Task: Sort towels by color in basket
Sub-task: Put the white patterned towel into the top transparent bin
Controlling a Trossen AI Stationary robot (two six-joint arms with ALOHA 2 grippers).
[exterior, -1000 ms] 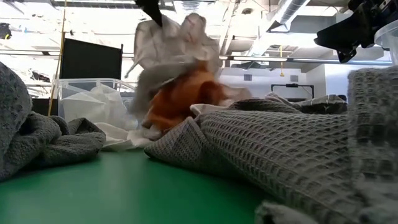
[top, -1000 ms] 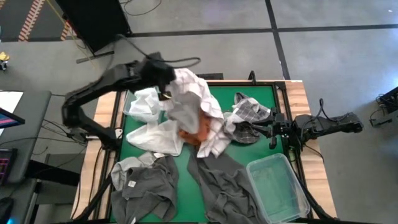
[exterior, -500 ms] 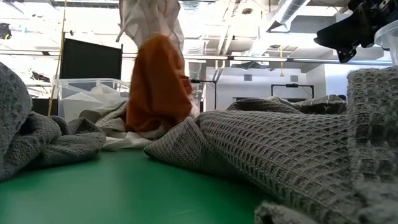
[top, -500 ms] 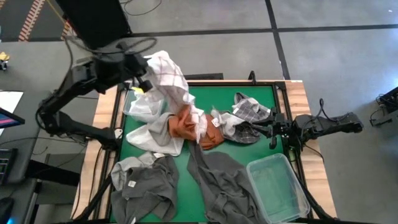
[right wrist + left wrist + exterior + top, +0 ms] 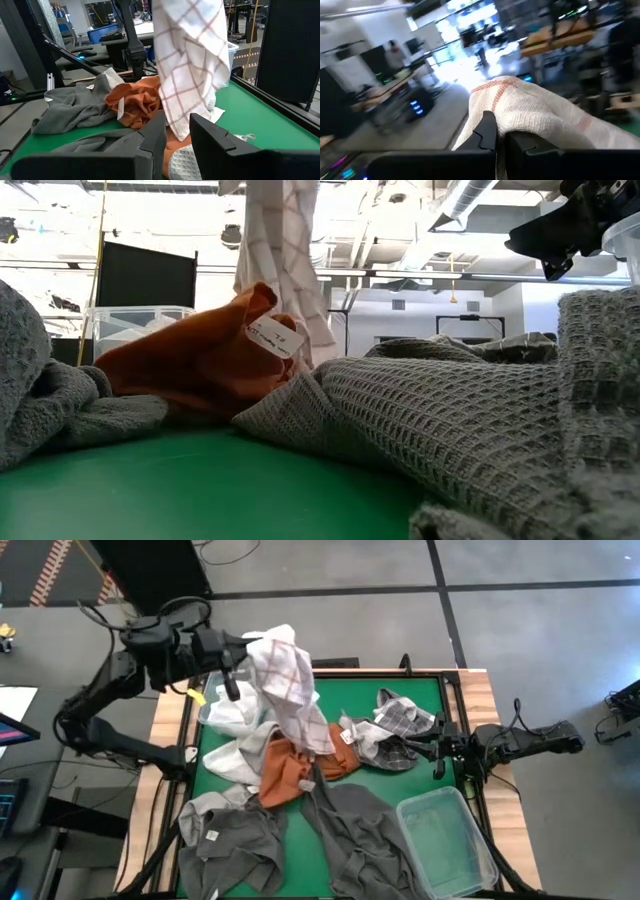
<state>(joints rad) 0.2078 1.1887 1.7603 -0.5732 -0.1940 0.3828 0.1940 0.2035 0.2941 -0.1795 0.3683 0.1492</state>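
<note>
My left hand is raised over the far left corner of the worktop, pinched tight on the white checked towel, which hangs down from it in a long drape with its lower end reaching the pile below. Under that drape the rust orange towel lies crumpled on the green surface, a white tag showing on it in the low view, with plain white towels heaped just beside it near a clear bin at the left edge. Two dark grey towels spread across the near side. My right hand waits well above the table at the right edge, its fingers partly apart and holding nothing, next to a dark checked towel. A clear empty basket sits at the near right corner.
</note>
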